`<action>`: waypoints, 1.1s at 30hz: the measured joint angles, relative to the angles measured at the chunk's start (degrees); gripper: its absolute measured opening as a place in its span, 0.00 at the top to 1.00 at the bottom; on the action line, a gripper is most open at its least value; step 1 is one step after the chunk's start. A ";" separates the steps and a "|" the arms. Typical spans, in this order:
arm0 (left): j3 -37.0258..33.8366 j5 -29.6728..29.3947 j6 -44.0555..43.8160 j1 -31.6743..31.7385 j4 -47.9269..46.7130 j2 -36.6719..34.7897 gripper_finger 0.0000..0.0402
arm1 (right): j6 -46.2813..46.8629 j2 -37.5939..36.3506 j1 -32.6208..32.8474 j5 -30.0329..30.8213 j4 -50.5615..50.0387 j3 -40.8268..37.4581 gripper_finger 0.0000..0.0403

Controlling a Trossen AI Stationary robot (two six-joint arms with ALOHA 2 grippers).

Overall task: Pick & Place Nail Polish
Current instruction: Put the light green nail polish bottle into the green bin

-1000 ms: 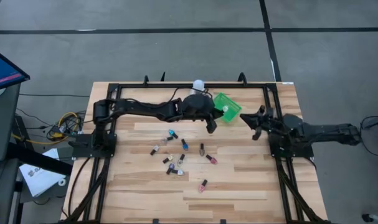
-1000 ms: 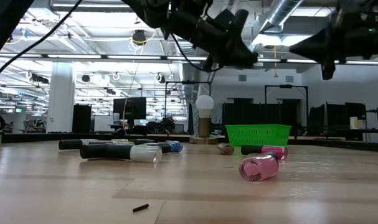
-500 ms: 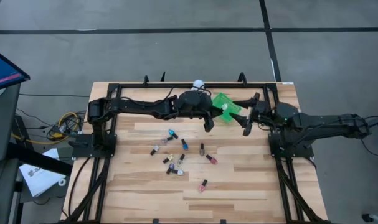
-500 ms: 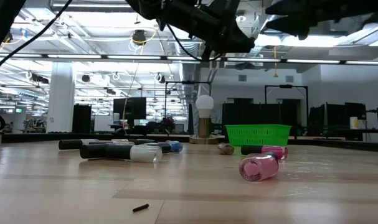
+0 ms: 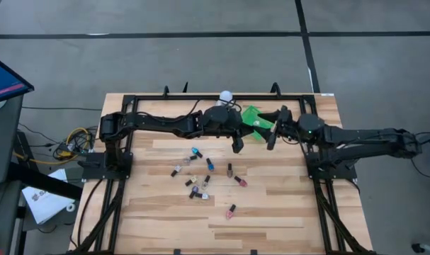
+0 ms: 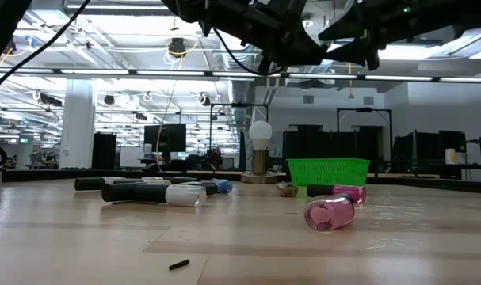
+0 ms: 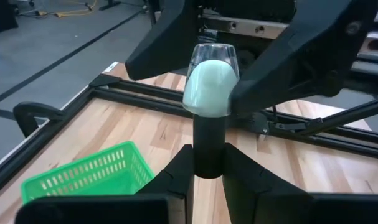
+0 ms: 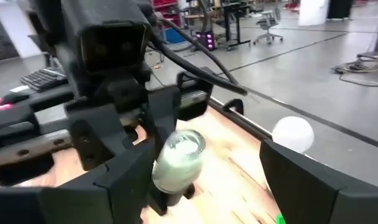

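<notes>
A pale nail polish bottle is held roughly level in the air, its dark cap pinched in the left gripper, whose jaws are pressed onto it, above the bench near the green basket. The right gripper faces it with jaws spread wide, one on each side of the bottle's body, seemingly not touching. The other nail polish bottles lie scattered on the bench, well apart from both grippers.
</notes>
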 joint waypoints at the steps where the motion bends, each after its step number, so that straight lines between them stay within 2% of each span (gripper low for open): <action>1: 0.00 -0.30 0.00 0.00 0.00 0.00 0.88 | 0.01 -0.01 -0.29 -1.27 0.51 0.00 0.30; 4: 0.00 -0.49 0.00 0.02 0.04 0.00 0.88 | 0.01 0.00 -0.60 -3.50 0.51 0.00 0.33; 7: 0.00 -0.74 0.02 0.02 0.07 0.00 0.88 | 0.02 0.00 -0.42 -4.24 0.52 0.00 0.40; 17: 0.00 -0.83 0.31 0.02 0.39 0.00 0.88 | 1.27 0.05 -0.49 -4.35 0.50 0.00 0.79; 27: -0.17 -0.76 -0.20 0.02 -0.15 0.04 0.87 | 3.37 2.37 -0.48 -5.01 0.75 0.09 0.80; 30: -0.17 -0.65 -0.22 0.02 0.18 0.04 0.82 | 3.40 2.43 -0.81 -5.30 1.59 0.09 0.80; 33: 0.14 -0.33 -0.24 0.02 0.10 -0.09 0.74 | 3.39 2.17 -1.69 -5.93 0.87 0.40 0.88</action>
